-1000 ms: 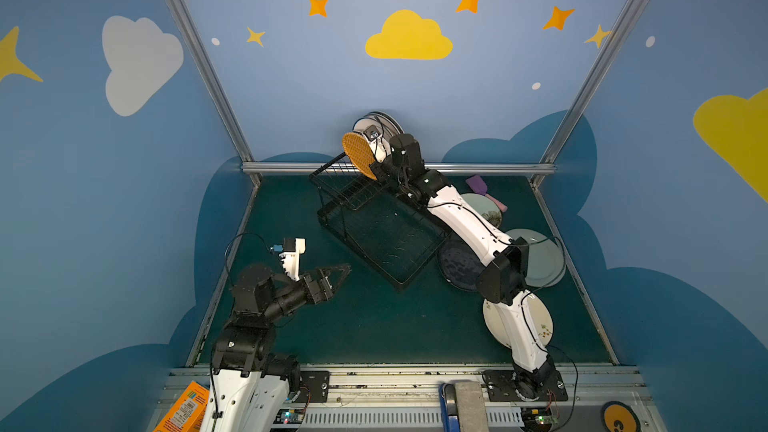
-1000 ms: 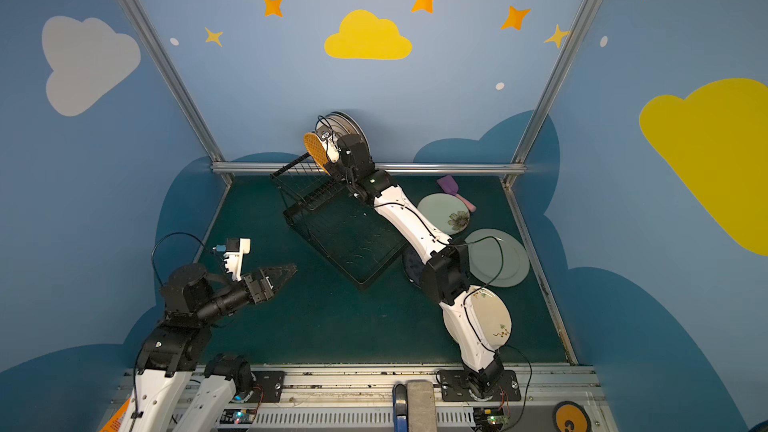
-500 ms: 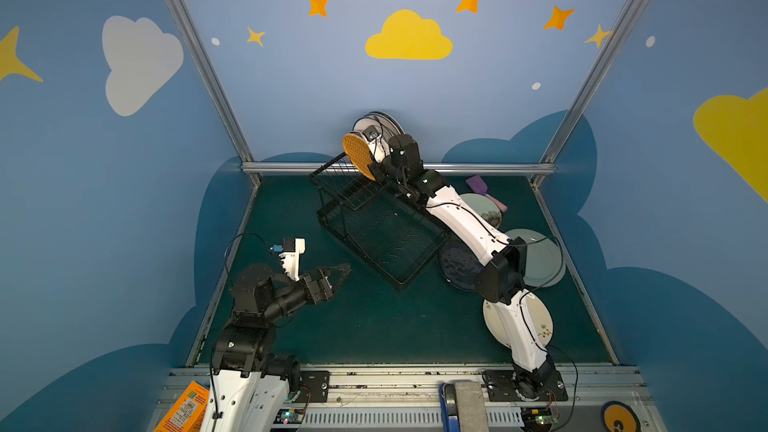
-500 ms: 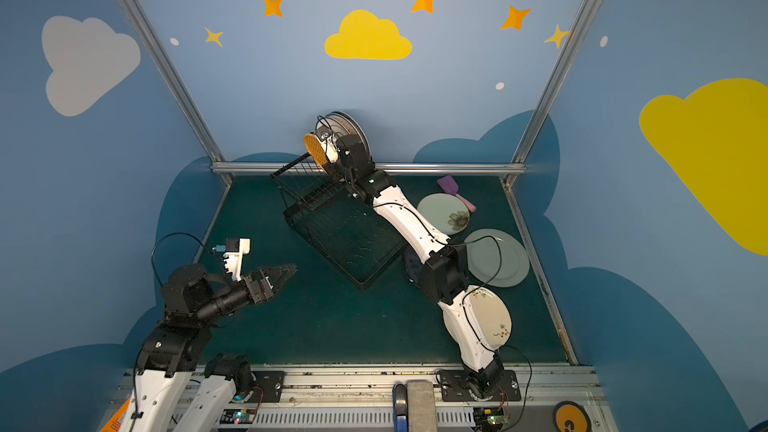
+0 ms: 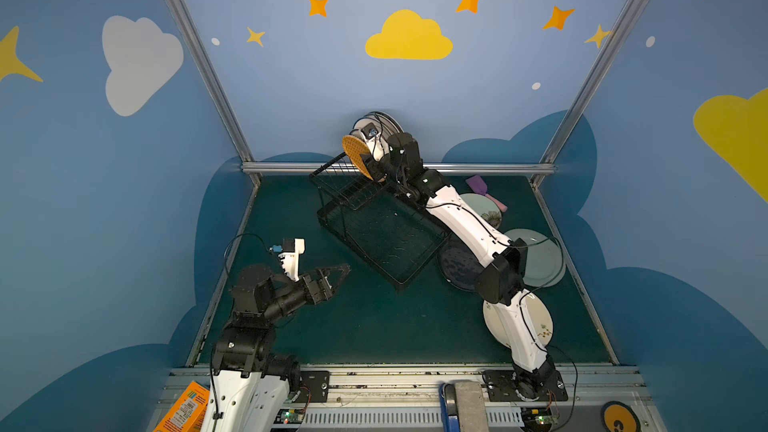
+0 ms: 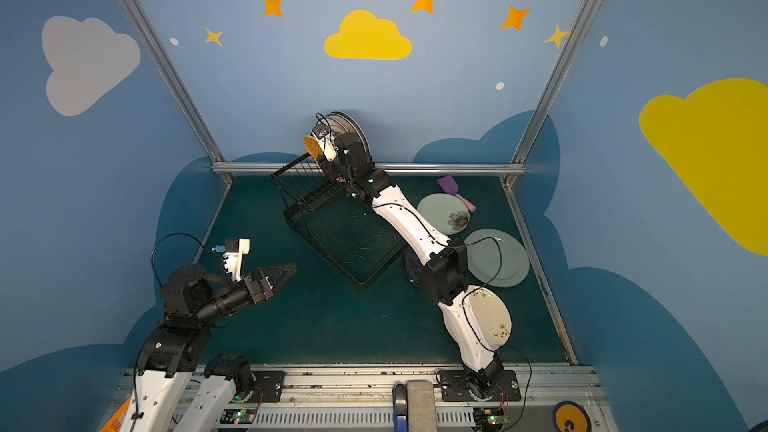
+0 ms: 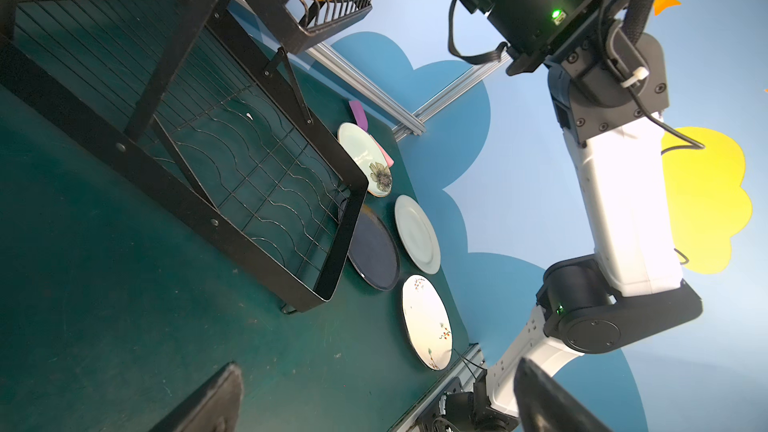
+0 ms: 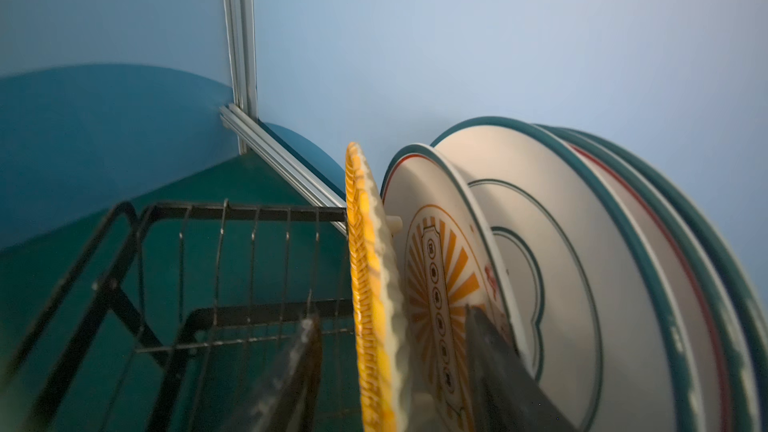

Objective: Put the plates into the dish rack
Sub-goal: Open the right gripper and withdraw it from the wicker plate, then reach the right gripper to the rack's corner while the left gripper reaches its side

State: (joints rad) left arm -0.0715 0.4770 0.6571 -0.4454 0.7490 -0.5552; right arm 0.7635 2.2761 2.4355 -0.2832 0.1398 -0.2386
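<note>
Dark green counter [image 5: 374, 326] was seen below blue walls painted with clouds and stars. Toward the back wall the dish rack [image 5: 357, 249] was set at an angle, its slotted upper tier nearest the wall.

Up in that tier the orange woven plate [image 5: 356, 155] was stood on edge between the wires. The right tool [image 8: 390, 317] was parted around it. One finger was seen on each side with a gap at both faces, so the plate was straddled and not gripped. Just behind it the sunburst plate [image 8: 440, 268] was racked upright. Behind that, a row of larger white plates with teal rims [image 8: 561, 243] was stood.

On the counter, four plates were laid flat to the right of the rack:
- The pale green flower plate [image 6: 442, 211] was farthest back, with the purple-and-pink spatula [image 6: 451, 187] at its far edge.
- The plain pale green plate [image 6: 498, 259] was found next.
- The dark navy plate [image 7: 372, 251] was placed just beside the corner of the lower tray.
- The cream floral plate [image 6: 490, 317] was nearest the front, partly hidden by the right arm.

At front left, the left tool [image 5: 347, 271] was held above the counter, well apart from the rack. Its jaws were spread wide and nothing was held between them.
</note>
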